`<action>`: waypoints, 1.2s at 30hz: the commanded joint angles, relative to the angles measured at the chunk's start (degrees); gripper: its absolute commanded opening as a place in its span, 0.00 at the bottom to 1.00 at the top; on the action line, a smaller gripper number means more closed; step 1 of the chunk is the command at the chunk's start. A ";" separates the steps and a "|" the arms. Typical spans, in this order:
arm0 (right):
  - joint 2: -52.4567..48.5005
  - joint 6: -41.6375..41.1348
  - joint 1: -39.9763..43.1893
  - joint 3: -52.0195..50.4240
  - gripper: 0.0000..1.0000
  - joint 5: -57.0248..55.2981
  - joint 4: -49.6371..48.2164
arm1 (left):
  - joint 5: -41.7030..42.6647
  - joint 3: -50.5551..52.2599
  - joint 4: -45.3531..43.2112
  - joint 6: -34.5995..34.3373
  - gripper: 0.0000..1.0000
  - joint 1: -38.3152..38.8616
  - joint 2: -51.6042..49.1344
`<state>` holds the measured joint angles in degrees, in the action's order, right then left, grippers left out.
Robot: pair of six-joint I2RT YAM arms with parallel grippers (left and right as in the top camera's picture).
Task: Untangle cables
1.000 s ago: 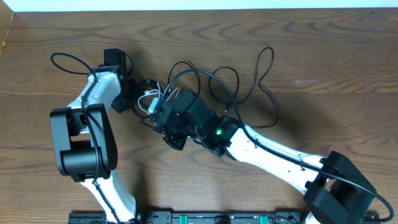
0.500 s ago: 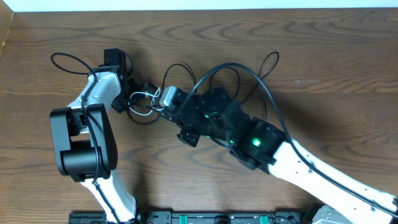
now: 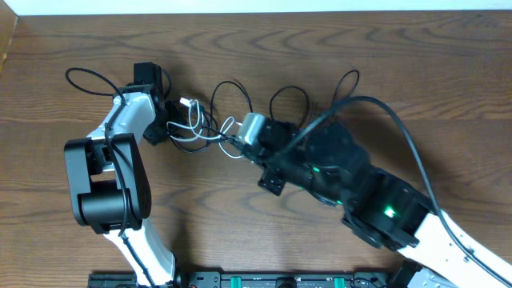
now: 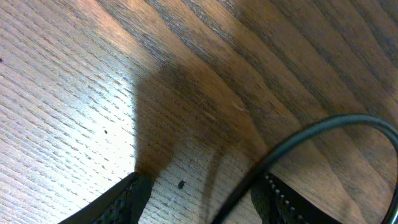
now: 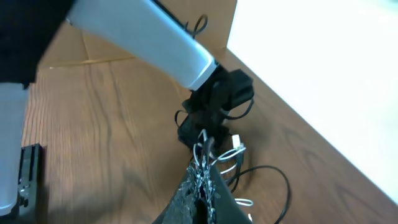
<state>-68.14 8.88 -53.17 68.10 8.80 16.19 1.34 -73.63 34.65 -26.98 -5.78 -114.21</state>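
Right gripper [image 5: 200, 186] is clenched on a black cable [image 3: 197, 126], which rises straight out of the closed tips in the right wrist view. From overhead I see the white cord drawn out across the centre-left of the frame, its small plug lying just beside the left gripper [image 3: 170, 120]. The black cables [image 3: 232, 83] lie in loose loops along the upper middle, some passing under my right arm.

I judge this to be the separating step: a black cord is being pulled out of the white one. Next I would draw the right arm away from the loops, watching that no white strand rides along.

The left wrist view shows me the left jaws, which stand apart over the table [image 3: 96, 40]. A black cord [image 4: 311, 134] passes between them, and I see nothing pinched. Overhead alone gives the whole tangle. The right wrist view shows the grip itself.
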 commanded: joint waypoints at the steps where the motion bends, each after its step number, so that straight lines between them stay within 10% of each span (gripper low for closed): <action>1: 2.60 1.55 0.42 0.15 0.01 -1.27 0.81 | -0.33 1.84 0.46 0.07 0.58 -0.31 -2.23; 17: 8.68 1.95 0.42 0.15 0.01 -13.88 4.66 | -0.31 1.84 0.46 0.07 0.58 -0.31 -2.23; 28: 9.38 1.95 0.42 0.15 0.01 -18.67 8.48 | 5.49 -0.17 5.90 4.44 0.92 -2.56 3.85; 36: 9.38 1.95 0.42 0.15 0.01 -23.91 8.70 | 16.76 0.02 8.13 5.46 0.94 -7.96 8.85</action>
<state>-59.51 10.17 -53.17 68.10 -11.79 24.73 9.45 -73.95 42.39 -23.40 -11.38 -107.57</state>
